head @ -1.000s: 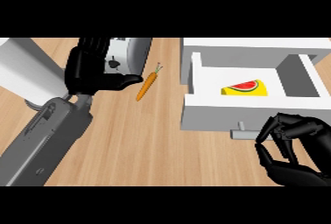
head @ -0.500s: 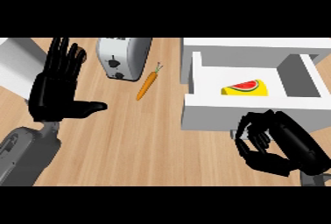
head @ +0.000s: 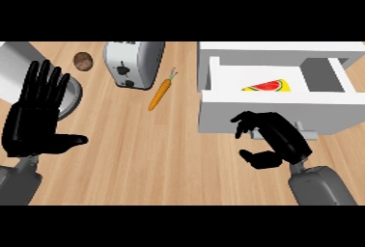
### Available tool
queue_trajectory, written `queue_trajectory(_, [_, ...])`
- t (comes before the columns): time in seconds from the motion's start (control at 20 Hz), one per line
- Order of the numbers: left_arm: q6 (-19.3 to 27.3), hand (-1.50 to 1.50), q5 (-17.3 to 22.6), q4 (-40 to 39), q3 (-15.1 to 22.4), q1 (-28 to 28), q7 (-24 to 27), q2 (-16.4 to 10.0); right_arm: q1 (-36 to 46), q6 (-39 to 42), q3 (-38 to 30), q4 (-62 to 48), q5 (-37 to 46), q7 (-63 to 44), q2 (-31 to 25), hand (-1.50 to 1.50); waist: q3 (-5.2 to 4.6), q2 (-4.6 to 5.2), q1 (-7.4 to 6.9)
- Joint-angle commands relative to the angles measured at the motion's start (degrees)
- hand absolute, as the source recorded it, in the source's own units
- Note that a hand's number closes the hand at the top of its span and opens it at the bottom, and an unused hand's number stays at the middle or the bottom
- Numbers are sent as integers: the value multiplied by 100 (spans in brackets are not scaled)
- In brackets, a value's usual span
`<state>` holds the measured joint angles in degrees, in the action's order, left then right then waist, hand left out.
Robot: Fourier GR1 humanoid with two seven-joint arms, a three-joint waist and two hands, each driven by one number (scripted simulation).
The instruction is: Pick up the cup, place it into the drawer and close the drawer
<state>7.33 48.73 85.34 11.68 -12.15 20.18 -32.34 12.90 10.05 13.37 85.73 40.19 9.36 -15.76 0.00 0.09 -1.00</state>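
The white drawer [head: 214,77] stands open at the upper right, with the yellow watermelon-print cup [head: 269,87] inside. A grey shape [head: 321,72] fills the drawer's right end. My right hand [head: 278,137] is at the drawer's front panel [head: 221,113], fingers curled and holding nothing, in front of the small handle [head: 308,131]. My left hand [head: 35,116] rests open at the left edge, fingers up.
A silver toaster [head: 135,62] stands at the top centre, with a carrot [head: 160,94] lying to its right. A brown round thing [head: 83,61] and a grey round vessel [head: 70,96] sit behind the left hand.
The left hand left the toaster area, opened and settled at the left. The right hand moved up and left to the drawer's front. The drawer has slid in a little.
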Motion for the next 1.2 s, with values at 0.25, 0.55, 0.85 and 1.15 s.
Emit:
queue_trajectory(0.25, [-1065,-150,-34,-179,-739,681,150,-71,999,-225,-230,-2064,545,577,153,-150,0,-2,44])
queue_trajectory(0.55, [-1339,-150,-206,-357,-816,640,243,122,2254,-989,-768,-4468,637,1247,501,-150,5,46,-55])
queue_trajectory(0.85, [-1758,-150,-125,-663,-1147,581,164,2,3276,-859,-1230,-5871,457,1786,378,-150,4,71,-101])
queue_trajectory(1.15, [-1383,-150,-348,-286,-882,619,72,327,3836,-685,-1446,-6792,499,2300,-150,-150,12,112,-206])
